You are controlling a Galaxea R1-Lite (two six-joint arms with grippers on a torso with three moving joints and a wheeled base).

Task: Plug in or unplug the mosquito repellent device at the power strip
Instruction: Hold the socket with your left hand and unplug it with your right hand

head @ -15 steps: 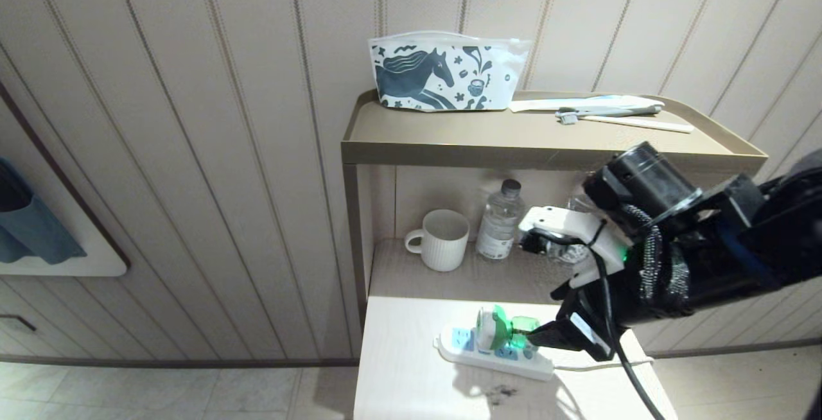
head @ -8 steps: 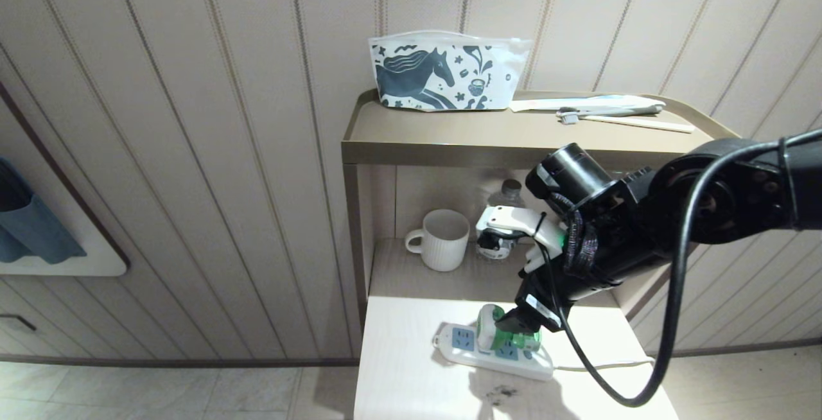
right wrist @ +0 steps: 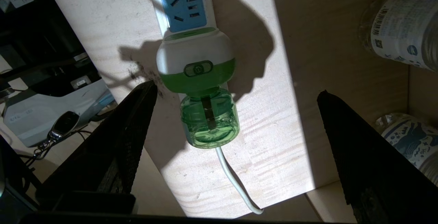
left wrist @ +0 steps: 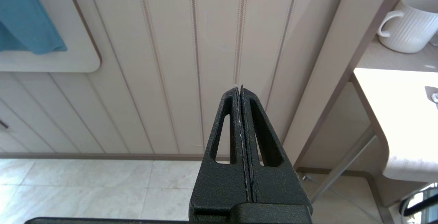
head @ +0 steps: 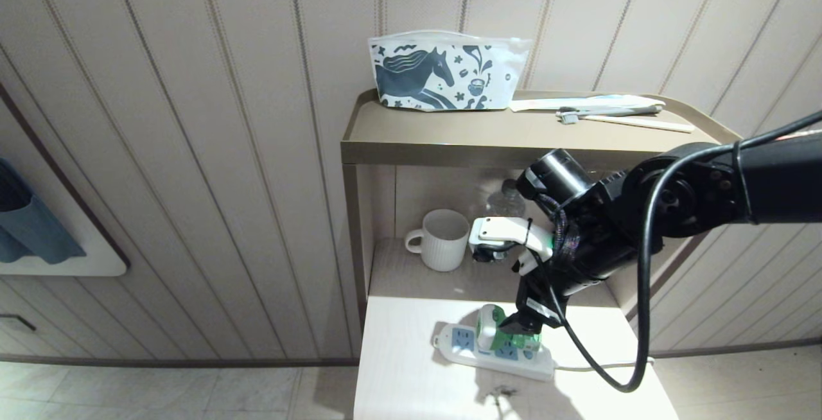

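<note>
The mosquito repellent device (right wrist: 195, 63), white with a green band and a translucent green bottle (right wrist: 209, 117), sits plugged on the white power strip (right wrist: 184, 8), next to a free light-blue socket. In the head view the device (head: 489, 329) stands on the strip (head: 459, 346) on the pale table. My right gripper (right wrist: 236, 88) hangs just above it, open wide. Its black fingers (right wrist: 137, 121) flank the bottle without touching it. From the head view this gripper (head: 521, 325) is right over the bottle end. My left gripper (left wrist: 240, 88) is shut and empty, parked left of the table, facing the wall.
The strip's white cord (right wrist: 232, 179) trails to the table's right edge. A white mug (head: 443, 239) and a water bottle (head: 507, 201), partly behind my arm, stand on the shelf behind. The upper shelf (head: 449, 153) overhangs with a horse-print pouch (head: 443, 73) and a toothbrush (head: 610, 112).
My right gripper has opened wider. The arm has swung left and the wrist has turned, so the fingers now come down over the bottle end. The device has stayed on the strip.
</note>
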